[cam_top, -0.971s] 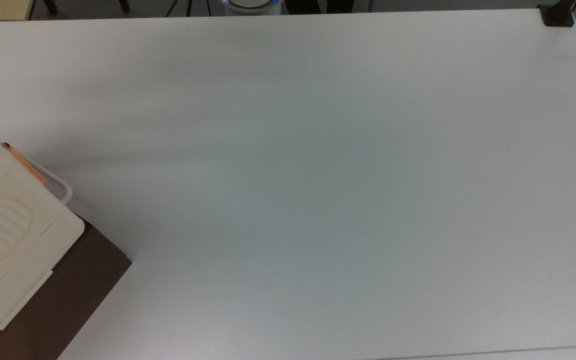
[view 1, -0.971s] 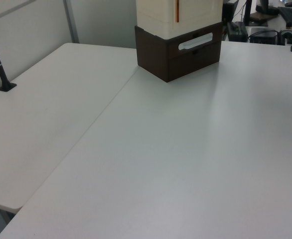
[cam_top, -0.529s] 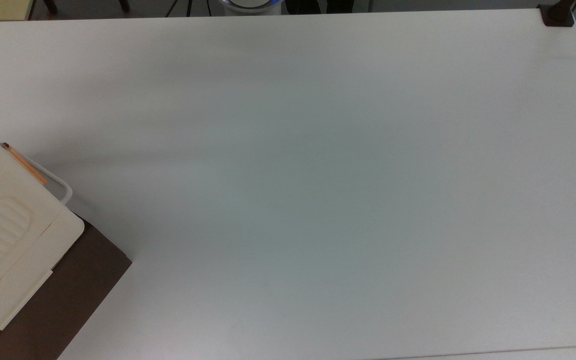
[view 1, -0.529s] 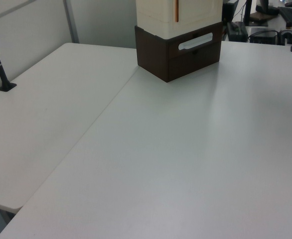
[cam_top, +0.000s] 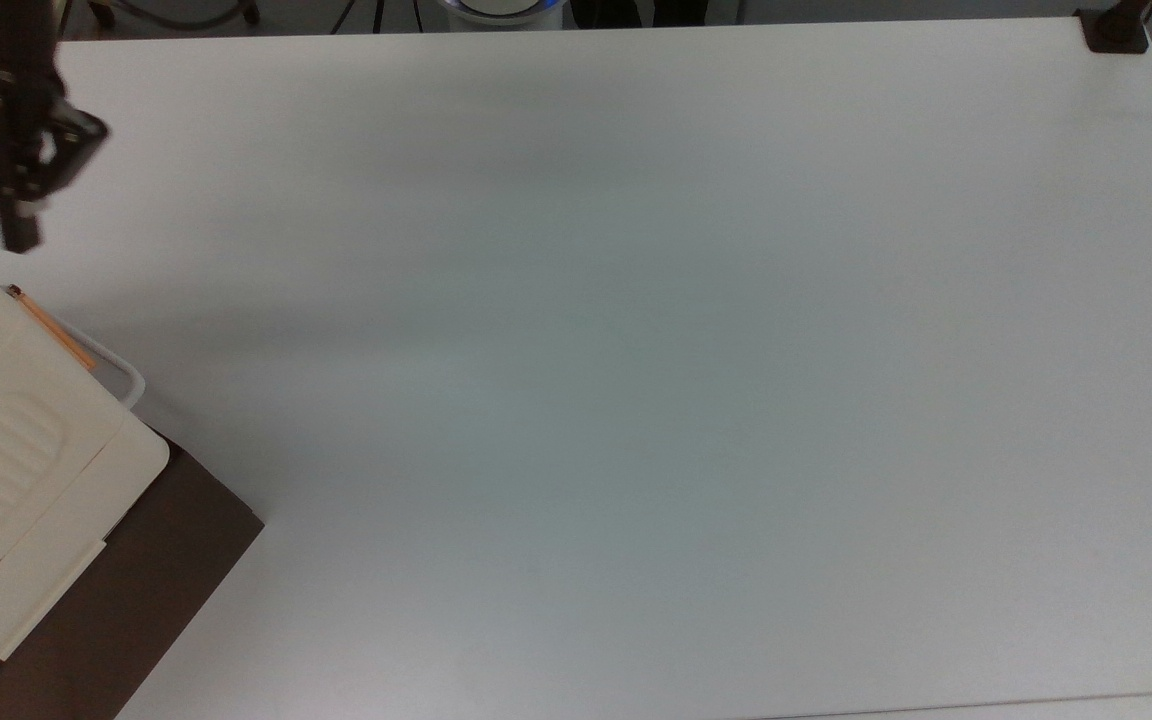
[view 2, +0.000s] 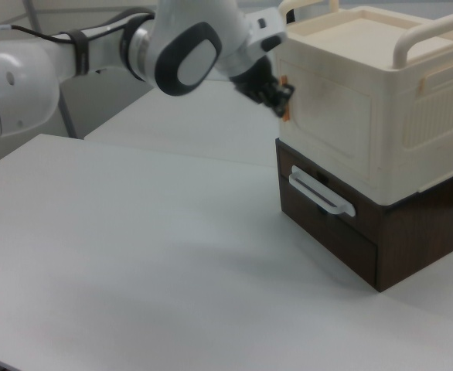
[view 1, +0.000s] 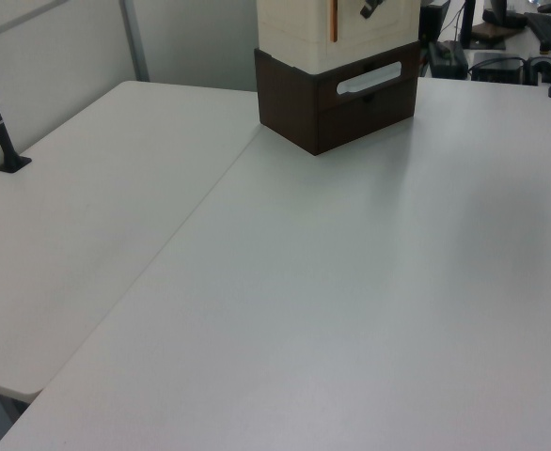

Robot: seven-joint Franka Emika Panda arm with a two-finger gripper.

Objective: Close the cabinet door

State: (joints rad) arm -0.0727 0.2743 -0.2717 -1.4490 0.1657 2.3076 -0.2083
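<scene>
So right now your gripper is up in the top view's left corner, hanging over bare white bench. The fingers read as one dark prong sticking out of the middle of the hand, so they look pressed together with nothing between them. The cabinet is the cream box just below the fingers in the top view. Its ribbed side faces the camera, and it sits on a dark brown drawer unit. The cabinet door shows edge-on there as a thin orange-tan strip running along the cabinet side nearest the fingers. The strip's dark upper end is close under the fingertips but not touching them. A white wire handle pokes out past the strip's far end.

In the right view the gripper is just beside the upper corner of the cabinet, on the right view's left. It's right next to a small orange tab at the edge of the cabinet door. I honestly can't tell if there's contact. The door is the plain pale panel on the front face, and from here it looks flat against the box or very nearly so. I can't make out whether it's fully seated. The drawer unit and its white handle sit below the fingers.

In the left view the door edge is a vertical orange line on the cabinet, and a bit of the gripper sits near it, on the left view's right.
</scene>
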